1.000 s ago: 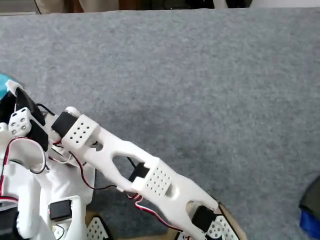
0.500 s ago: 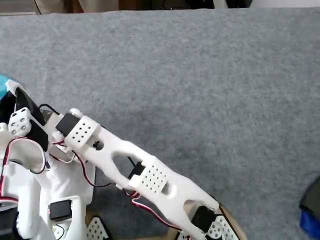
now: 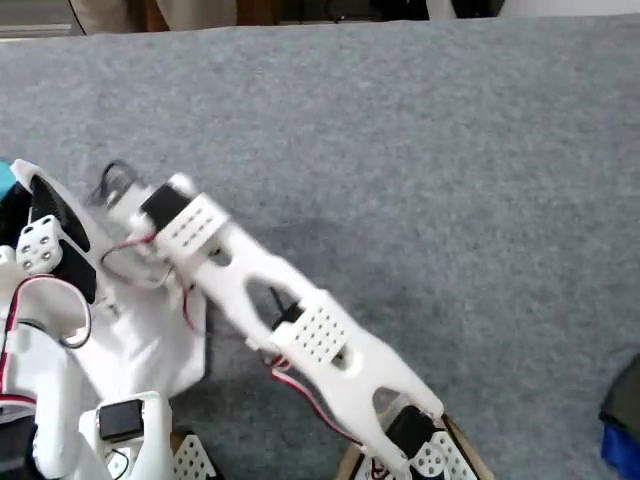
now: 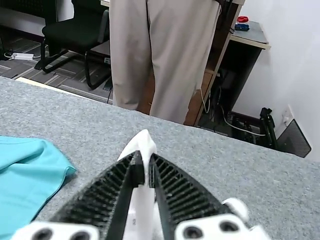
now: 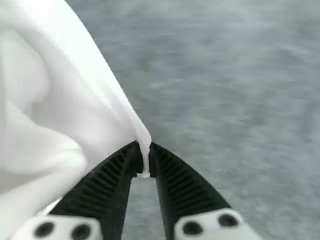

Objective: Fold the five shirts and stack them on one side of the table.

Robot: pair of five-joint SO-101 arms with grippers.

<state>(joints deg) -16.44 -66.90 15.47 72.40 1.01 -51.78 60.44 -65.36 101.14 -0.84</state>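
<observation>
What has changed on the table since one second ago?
The right arm moved a little, with the right claw now shut on the white shirt, pulling the cloth along. The left arm, the left claw and the teal shirt kept their places.

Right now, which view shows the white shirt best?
High view: it shows the most of the white shirt. The wrist views show small folds pinched by the right gripper and left gripper.
</observation>
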